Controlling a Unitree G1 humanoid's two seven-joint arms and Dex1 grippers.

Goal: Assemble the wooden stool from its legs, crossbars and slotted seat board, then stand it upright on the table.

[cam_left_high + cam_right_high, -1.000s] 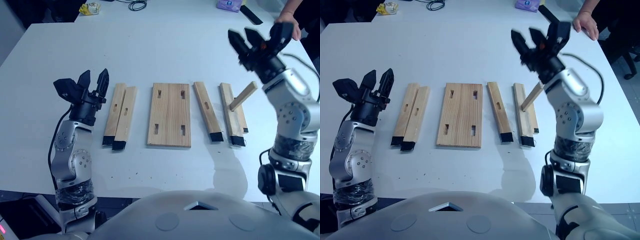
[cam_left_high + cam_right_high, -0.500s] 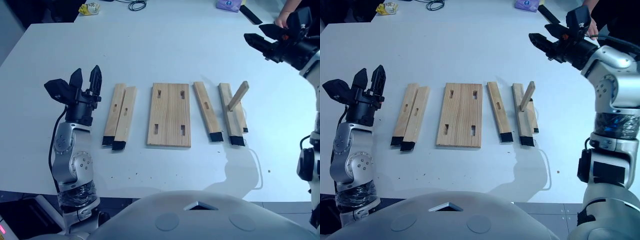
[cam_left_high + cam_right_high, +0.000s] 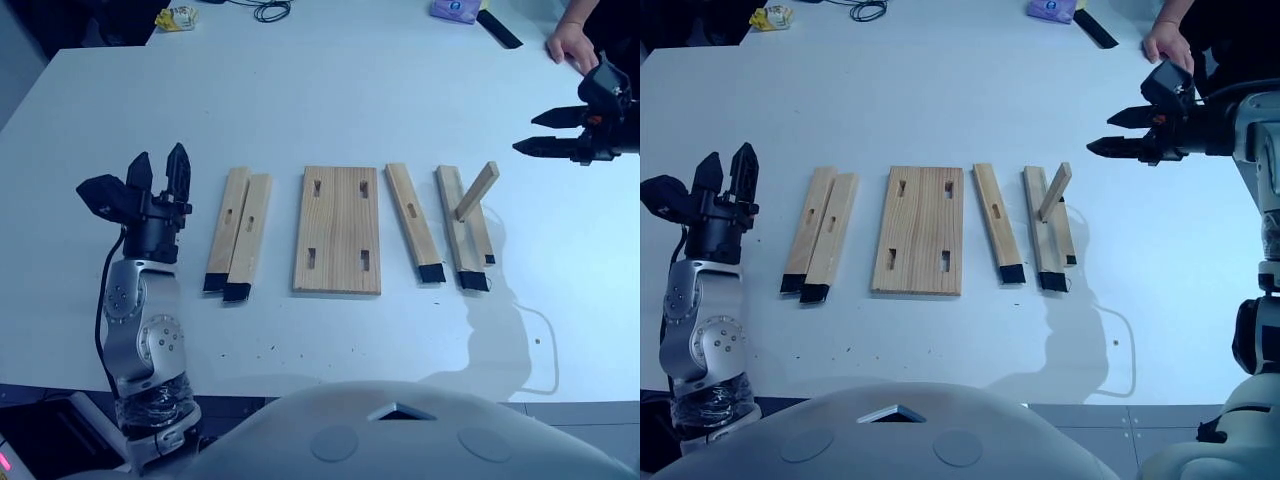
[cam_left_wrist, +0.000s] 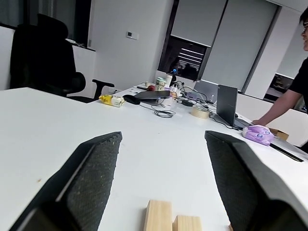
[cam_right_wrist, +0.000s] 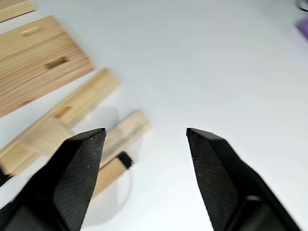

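Observation:
The slotted seat board lies flat mid-table. Left of it, two black-tipped legs lie side by side. Right of it lie one leg and another leg, with a short crossbar propped at a tilt on the outer one. My left gripper is held up, open and empty, left of the left legs, whose ends show between its fingers. My right gripper hangs open and empty, right of the crossbar, above the white table.
A person's hand rests on the table's far right edge. A purple pouch and a black bar lie at the back right, a yellow packet and cables at the back.
My right arm has swung out to the right, away from the crossbar, its gripper still open. My left gripper has drifted slightly left. The crossbar has tipped more upright; the other wooden parts have stayed put.

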